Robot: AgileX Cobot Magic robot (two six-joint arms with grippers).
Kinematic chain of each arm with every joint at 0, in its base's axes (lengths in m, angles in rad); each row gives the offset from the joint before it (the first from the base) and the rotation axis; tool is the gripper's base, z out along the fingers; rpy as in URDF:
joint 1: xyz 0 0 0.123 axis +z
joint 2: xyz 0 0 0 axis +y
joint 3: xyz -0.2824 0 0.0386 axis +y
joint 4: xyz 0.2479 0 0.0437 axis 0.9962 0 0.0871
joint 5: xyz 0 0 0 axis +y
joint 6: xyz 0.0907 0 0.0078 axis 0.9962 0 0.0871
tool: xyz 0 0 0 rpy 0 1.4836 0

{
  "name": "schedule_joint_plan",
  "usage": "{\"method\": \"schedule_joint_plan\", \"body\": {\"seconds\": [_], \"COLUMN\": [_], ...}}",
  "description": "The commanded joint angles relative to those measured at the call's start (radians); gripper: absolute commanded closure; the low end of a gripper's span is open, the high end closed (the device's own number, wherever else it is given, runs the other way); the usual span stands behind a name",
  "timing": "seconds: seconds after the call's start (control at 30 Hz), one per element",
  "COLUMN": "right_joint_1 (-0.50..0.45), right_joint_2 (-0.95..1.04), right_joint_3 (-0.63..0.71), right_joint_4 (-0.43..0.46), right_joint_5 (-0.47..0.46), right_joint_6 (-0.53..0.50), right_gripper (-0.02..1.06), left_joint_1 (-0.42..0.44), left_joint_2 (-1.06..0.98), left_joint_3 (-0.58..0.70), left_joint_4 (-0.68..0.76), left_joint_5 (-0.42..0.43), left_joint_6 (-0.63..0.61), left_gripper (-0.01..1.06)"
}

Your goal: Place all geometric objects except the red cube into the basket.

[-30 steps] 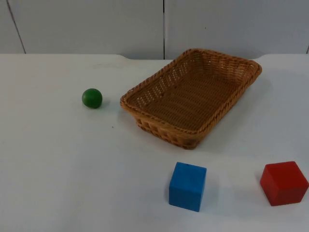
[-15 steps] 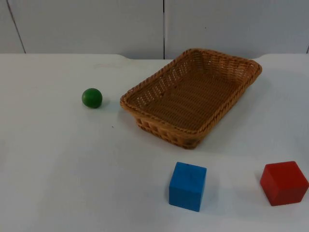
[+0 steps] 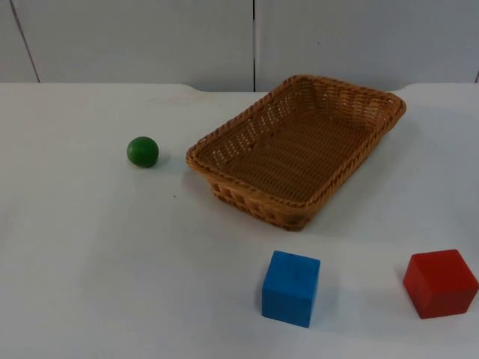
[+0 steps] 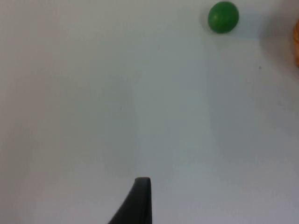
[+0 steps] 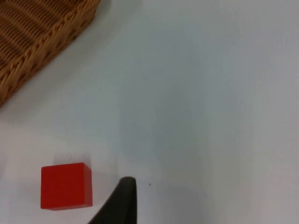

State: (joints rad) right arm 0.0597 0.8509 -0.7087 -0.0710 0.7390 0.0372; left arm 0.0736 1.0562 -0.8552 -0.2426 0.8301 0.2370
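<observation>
Wicker basket [image 3: 299, 146] sits mid-counter [image 3: 90, 254], green ball [image 3: 143, 152] at its 9 o'clock, blue cube [image 3: 290, 288] at 6, red cube [image 3: 440, 283] around 4. Can't tell either gripper's jaws.

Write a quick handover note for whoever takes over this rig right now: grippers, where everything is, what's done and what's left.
Left gripper: over bare table, short of the ball.
Right gripper: over the table beside the red cube, holding nothing.
Basket: mid-table, nothing in it.
Ball: left of the basket, apart from it.
Blue cube: in front of the basket; red cube to its right.
Done: nothing yet.
Left: ball and blue cube into the basket; red cube stays out.
</observation>
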Motion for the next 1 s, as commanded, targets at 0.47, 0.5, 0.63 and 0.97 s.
{"method": "schedule_joint_plan", "body": {"seconds": [0.47,0.5,0.63,0.97], "right_joint_1": [-0.006,-0.006,-0.006,-0.006], "right_joint_2": [0.001,0.001,0.001,0.001], "right_joint_3": [-0.004,-0.004,-0.004,-0.004], "right_joint_4": [-0.004,-0.004,-0.004,-0.004], "right_joint_5": [-0.009,-0.009,-0.009,-0.010], "right_joint_6": [-0.002,-0.002,-0.002,-0.002], "right_gripper": [-0.01,-0.01,-0.01,-0.01], "left_joint_1": [-0.238,-0.262,-0.297,-0.293], "left_joint_2": [0.581,0.622,0.760,1.101], "left_joint_3": [-0.313,-0.333,-0.437,-0.778], "left_joint_4": [-0.029,-0.024,0.030,0.159], "left_joint_5": [-0.106,-0.129,-0.171,-0.151], "left_joint_6": [-0.048,-0.051,-0.099,-0.255], "left_gripper": [0.16,0.16,0.16,0.16]}}
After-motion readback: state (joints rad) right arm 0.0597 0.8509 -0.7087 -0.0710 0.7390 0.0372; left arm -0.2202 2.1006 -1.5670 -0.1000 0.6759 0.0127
